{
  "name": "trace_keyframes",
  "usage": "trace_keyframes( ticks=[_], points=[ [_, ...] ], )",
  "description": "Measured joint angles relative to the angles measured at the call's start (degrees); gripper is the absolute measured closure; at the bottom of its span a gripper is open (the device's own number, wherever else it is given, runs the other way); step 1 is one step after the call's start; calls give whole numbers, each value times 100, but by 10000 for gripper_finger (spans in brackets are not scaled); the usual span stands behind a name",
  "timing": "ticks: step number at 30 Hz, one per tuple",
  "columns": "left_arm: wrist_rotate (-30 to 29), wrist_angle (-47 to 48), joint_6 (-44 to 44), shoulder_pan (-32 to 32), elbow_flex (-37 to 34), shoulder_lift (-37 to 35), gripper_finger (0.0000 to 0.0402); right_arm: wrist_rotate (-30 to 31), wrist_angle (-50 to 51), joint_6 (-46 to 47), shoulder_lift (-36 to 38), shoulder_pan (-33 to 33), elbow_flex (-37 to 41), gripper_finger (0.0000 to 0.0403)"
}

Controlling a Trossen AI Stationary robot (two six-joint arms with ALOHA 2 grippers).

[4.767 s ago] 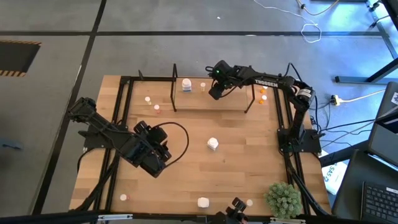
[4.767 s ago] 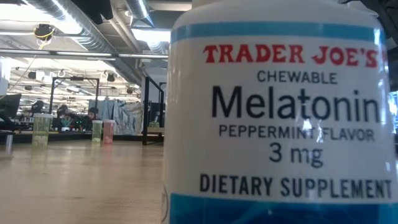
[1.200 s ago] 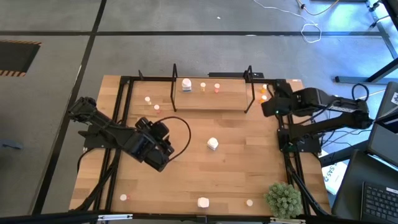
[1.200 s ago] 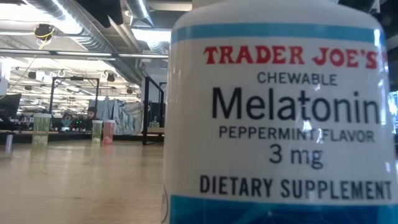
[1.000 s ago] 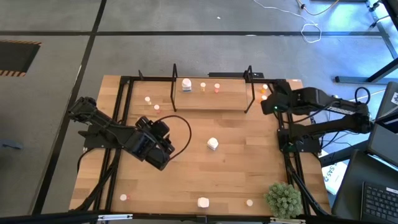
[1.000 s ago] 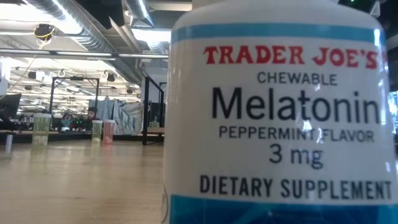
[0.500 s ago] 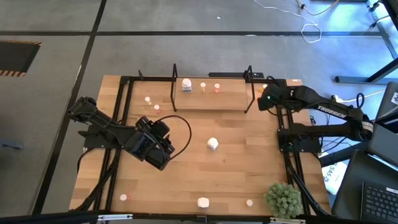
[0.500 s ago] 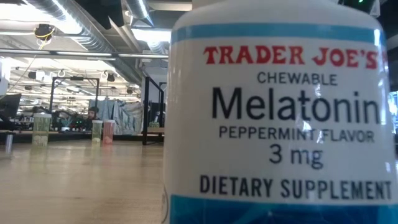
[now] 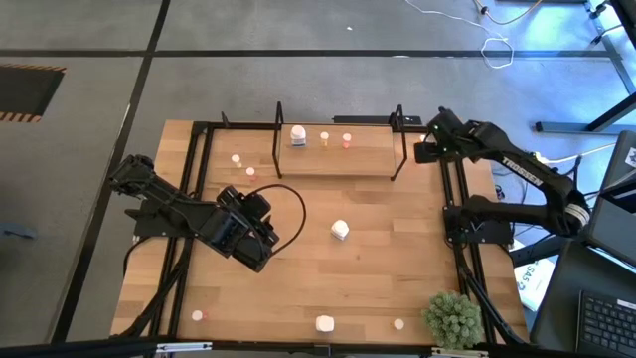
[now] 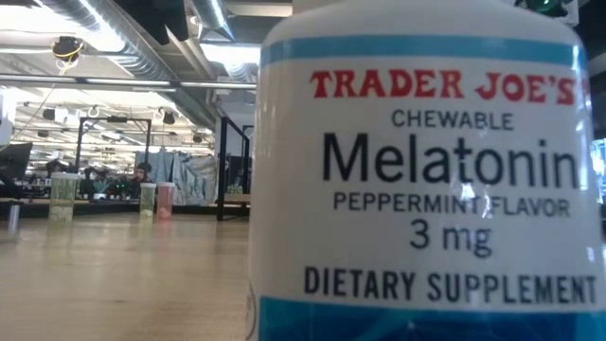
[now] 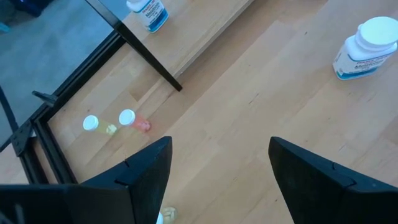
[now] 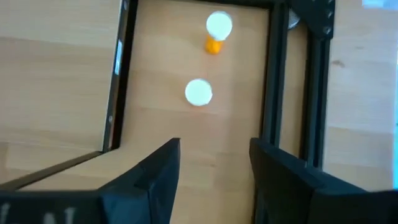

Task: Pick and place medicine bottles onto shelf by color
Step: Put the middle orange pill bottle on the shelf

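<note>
Bottles stand on the shelf (image 9: 338, 151) at the far edge — one white bottle (image 9: 298, 135) and two small ones (image 9: 335, 138). I see another white bottle (image 9: 340, 231) mid-table, and two small bottles (image 12: 208, 59) just beside the shelf's right end frame. My right gripper (image 9: 421, 151) hangs above those two with fingers spread, holding nothing. My left gripper (image 9: 260, 239) waits mid-left, partly open. A melatonin bottle (image 10: 426, 180) fills the low view and hides most of the table (image 9: 397, 268) — plant (image 9: 452, 316) sits at the near right corner.

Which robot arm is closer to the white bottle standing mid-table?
Left. The left gripper sits just left of the white bottle; the right gripper hovers farther off beside the shelf's right end.
</note>
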State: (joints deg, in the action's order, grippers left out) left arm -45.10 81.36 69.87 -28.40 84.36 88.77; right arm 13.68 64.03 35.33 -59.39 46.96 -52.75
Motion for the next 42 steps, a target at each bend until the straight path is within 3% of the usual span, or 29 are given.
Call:
trace_keyframes(
  ticks=[24, 42],
  points=[
    [110, 4, -8, -4, 0, 0, 139, -175, -778, 21, -1837, 746, -2, 208],
    [109, 6, -150, 0, 0, 0, 139, -322, -908, 339, -2188, 765, -2, 208]
  ],
)
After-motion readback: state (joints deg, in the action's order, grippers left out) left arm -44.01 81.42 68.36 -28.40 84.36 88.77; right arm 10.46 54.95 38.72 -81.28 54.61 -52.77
